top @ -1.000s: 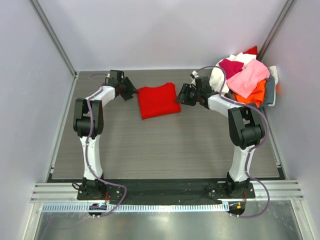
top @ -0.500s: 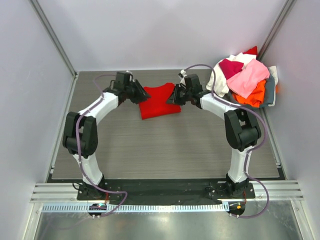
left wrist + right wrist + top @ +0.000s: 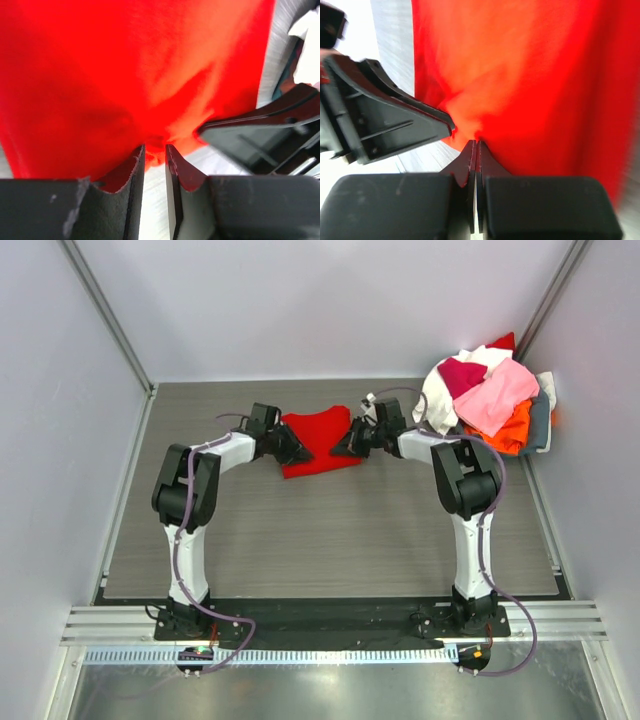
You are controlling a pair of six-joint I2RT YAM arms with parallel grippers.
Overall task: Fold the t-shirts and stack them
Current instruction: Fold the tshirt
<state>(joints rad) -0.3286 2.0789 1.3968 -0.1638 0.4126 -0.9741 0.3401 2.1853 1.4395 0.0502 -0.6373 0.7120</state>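
A bright red t-shirt [image 3: 320, 432] lies folded on the grey table top, towards the back. Both grippers meet at its near edge. My left gripper [image 3: 297, 452] comes in from the left; in the left wrist view its jaws [image 3: 155, 148] stand a narrow gap apart with a bunched fold of the red t-shirt [image 3: 125, 70] between the tips. My right gripper [image 3: 344, 448] comes in from the right; in the right wrist view [image 3: 476, 142] it is shut, pinching the edge of the red t-shirt [image 3: 530, 75]. More t-shirts [image 3: 492, 392], pink, white, magenta and orange, are heaped at the back right.
The heap rests in a grey basket [image 3: 541, 426] against the right wall. White walls with metal posts [image 3: 105, 315] close in the table on three sides. Each wrist view shows the other gripper's black finger [image 3: 250, 134] [image 3: 395, 117] close by.
Both arms have swung inward from the shirt's sides to its near edge. The right gripper has shut on the cloth; the left jaws have narrowed around a fold.
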